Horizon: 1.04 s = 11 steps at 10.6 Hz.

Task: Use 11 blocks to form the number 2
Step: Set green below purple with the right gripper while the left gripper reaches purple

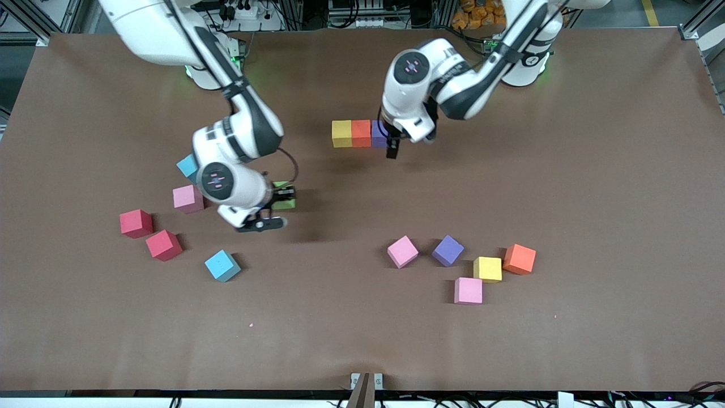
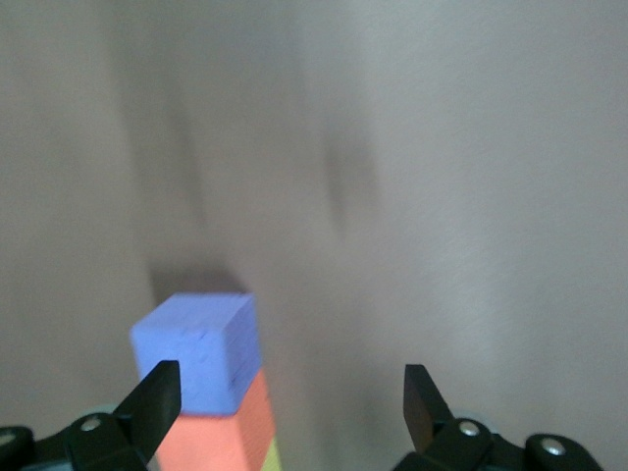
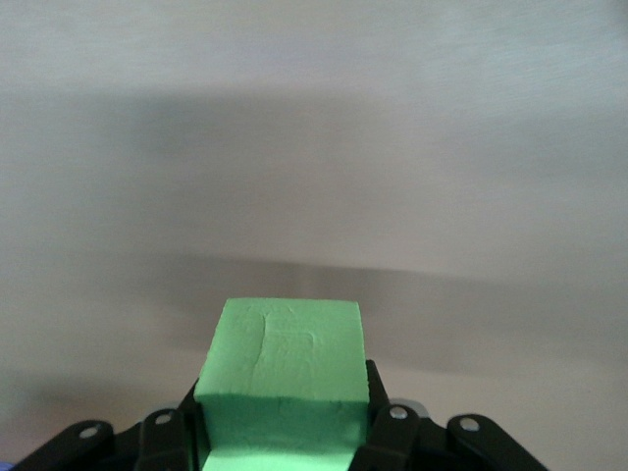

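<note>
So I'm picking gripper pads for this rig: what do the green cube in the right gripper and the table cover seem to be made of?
The green cube looks like matte foam: dull faces, a faint surface crease, no shine. The table cover looks like brown paper or thin sheet, matte with slight ripples; which one is unclear.

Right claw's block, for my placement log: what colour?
Green, clamped in the right claw; clearest in the right wrist view.

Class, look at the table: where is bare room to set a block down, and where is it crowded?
Bare: the stretch between the row of three blocks and the loose cluster nearer the camera. Crowded: around the red blocks and the right gripper holding the green block.
</note>
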Each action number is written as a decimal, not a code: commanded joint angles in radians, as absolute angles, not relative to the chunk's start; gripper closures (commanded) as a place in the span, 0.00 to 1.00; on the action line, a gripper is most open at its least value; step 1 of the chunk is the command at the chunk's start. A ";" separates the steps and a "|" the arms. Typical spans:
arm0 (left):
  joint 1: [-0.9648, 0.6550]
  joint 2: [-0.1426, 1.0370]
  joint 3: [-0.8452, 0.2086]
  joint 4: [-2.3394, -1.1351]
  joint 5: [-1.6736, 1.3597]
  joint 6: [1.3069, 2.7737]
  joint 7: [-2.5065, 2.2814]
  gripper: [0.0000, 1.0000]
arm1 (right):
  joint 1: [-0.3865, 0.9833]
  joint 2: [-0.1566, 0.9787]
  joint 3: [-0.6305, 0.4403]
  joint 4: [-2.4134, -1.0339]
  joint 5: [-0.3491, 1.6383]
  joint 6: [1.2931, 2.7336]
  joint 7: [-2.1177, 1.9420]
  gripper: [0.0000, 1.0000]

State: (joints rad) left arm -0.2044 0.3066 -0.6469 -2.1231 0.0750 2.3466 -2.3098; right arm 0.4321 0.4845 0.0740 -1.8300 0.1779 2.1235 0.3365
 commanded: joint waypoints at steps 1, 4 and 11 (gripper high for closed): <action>-0.099 0.307 -0.655 -2.086 0.092 2.315 -2.124 0.00 | 0.527 0.602 0.067 -1.644 0.189 2.089 0.501 0.76; -0.003 0.421 -0.637 -1.897 0.097 2.197 -1.921 0.00 | 0.639 0.660 0.067 -1.574 0.189 2.082 0.586 0.76; -0.023 0.735 -0.488 -1.413 0.187 1.968 -1.677 0.00 | 0.825 0.713 0.066 -1.467 0.183 2.083 0.788 0.76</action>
